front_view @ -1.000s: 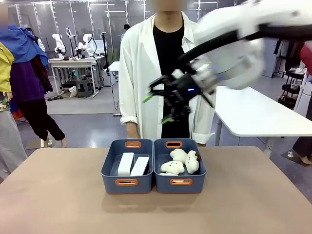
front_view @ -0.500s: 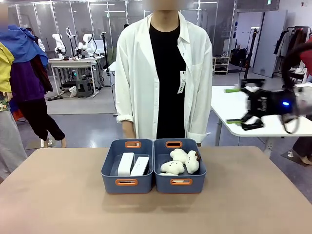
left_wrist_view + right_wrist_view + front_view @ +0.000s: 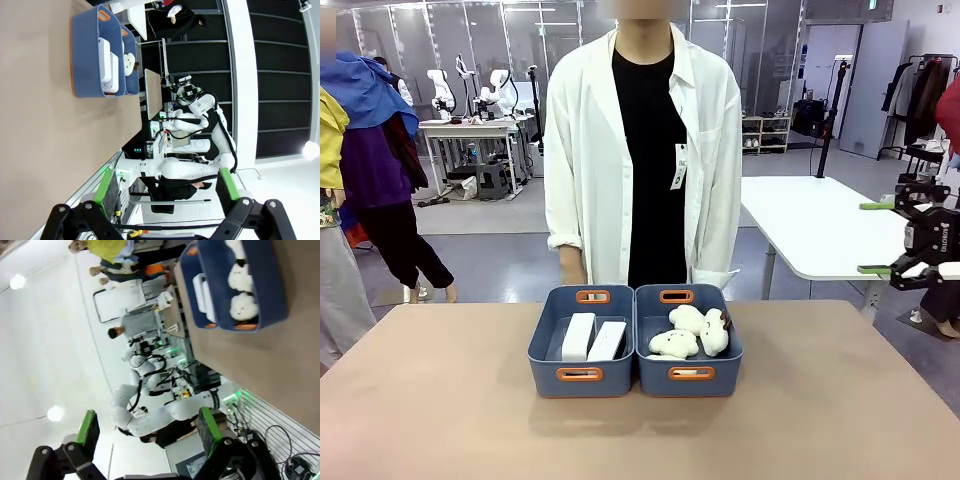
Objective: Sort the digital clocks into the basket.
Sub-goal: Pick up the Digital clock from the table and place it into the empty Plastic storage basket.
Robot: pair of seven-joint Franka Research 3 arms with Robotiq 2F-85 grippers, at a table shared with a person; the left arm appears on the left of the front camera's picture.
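Front view | right hand (image 3: pixel 877 238) withdrawn to right edge | open

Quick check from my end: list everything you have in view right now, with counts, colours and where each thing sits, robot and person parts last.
White rectangular plastic digital clocks: two, white, side by side in the left bin.
Blue rectangular plastic bins with orange handle slots: two, touching, mid-table; left bin, right bin.
Cream fluffy plush toys: about three, cream, in the right bin.
Table: one, tan.
White table: one, behind, to the right.
Person: one, white coat over black top, standing at the far edge.
Right gripper: black with green pads, open, empty, raised at the right edge.
Left gripper: open, empty, off the table's side.
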